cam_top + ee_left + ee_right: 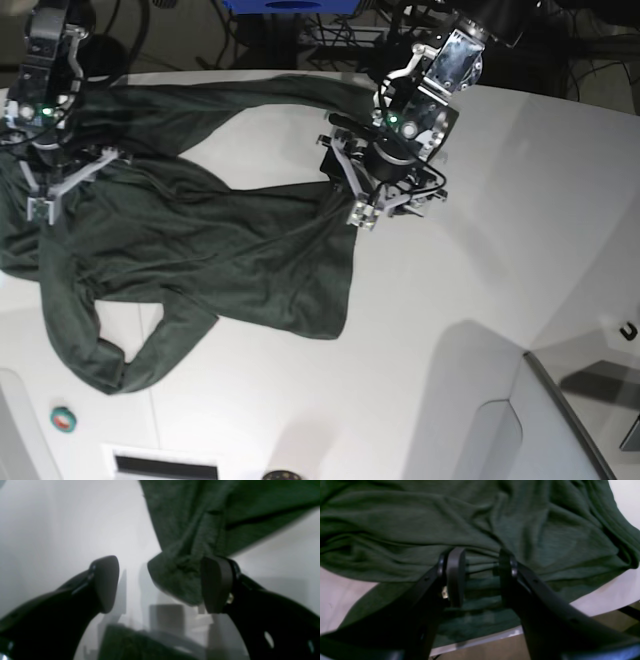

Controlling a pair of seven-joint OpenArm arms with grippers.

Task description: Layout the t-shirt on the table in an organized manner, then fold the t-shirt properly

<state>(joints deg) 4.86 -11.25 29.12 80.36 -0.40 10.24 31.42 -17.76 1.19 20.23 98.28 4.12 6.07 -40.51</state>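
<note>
The left gripper [160, 583] stands spread, the t-shirt [190, 240] edge seemingly loose against one finger, while the right gripper [480, 576] moves above the cloth, part open and empty.

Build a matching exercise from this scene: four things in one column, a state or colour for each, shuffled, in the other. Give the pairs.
Things:
1. t-shirt
2. table
3. left gripper
4. right gripper

States or colours:
A. jaws wide apart, bunched cloth against only one finger
B. smooth and white
C. dark green, spread out but wrinkled
D. jaws part open and empty, above the cloth

Pairs: 1-C, 2-B, 3-A, 4-D
</note>
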